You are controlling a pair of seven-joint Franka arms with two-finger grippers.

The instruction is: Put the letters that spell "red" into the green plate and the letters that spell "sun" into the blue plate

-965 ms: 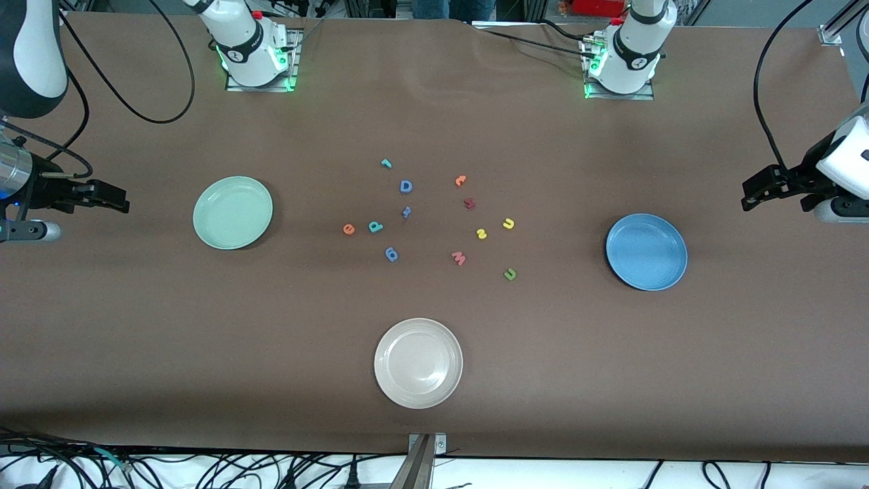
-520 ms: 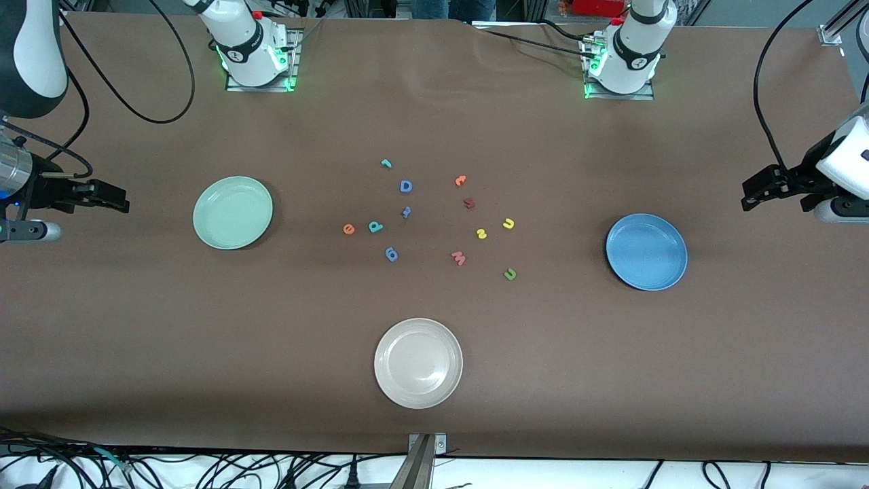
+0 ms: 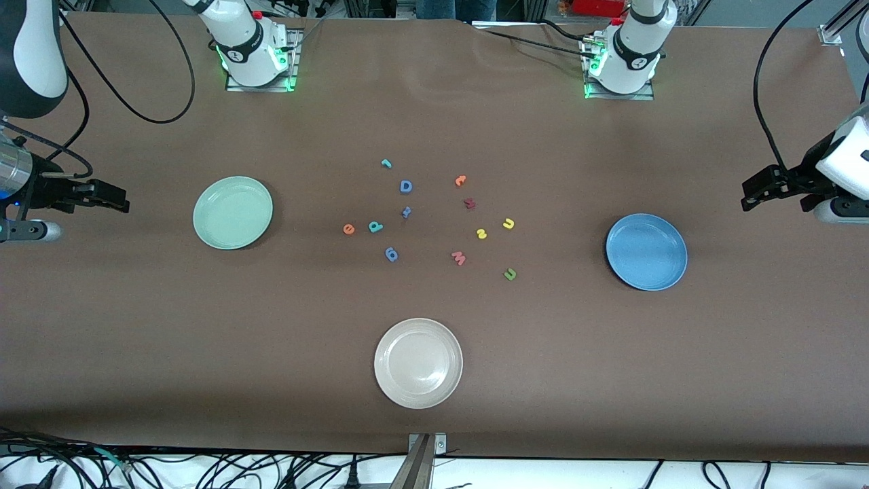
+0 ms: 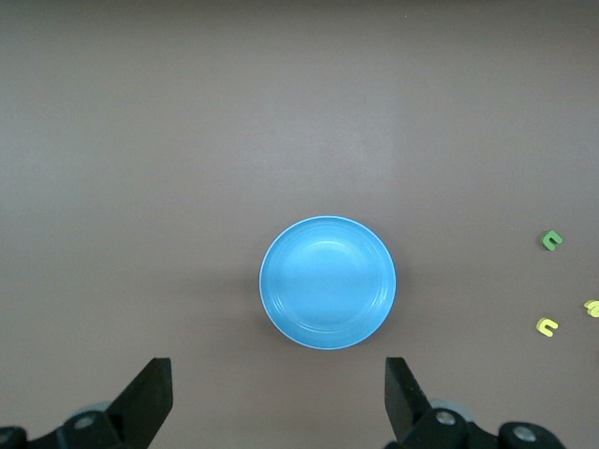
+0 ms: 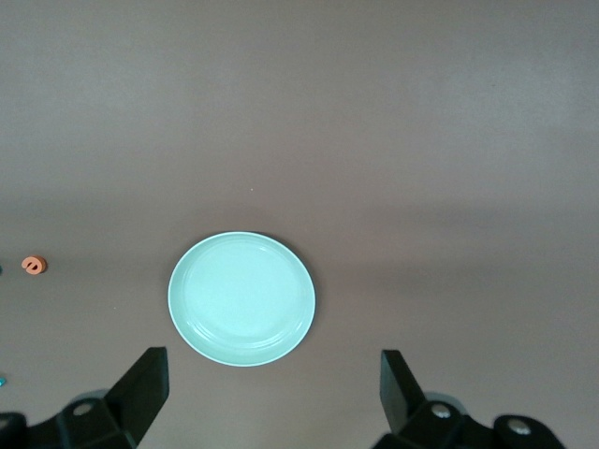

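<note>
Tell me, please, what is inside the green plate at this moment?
Nothing is inside the green plate; its whole bowl shows bare in the front and right wrist views. The orange "e" lies on the table beside it, toward the middle. Nothing covers the plate.

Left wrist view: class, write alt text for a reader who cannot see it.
A blue plate sits empty on the brown table, framed by the open left pincer. A green letter and two yellow letters lie at the edge.

Brown table (image 3: 611,380), cables (image 3: 204,468) below
</note>
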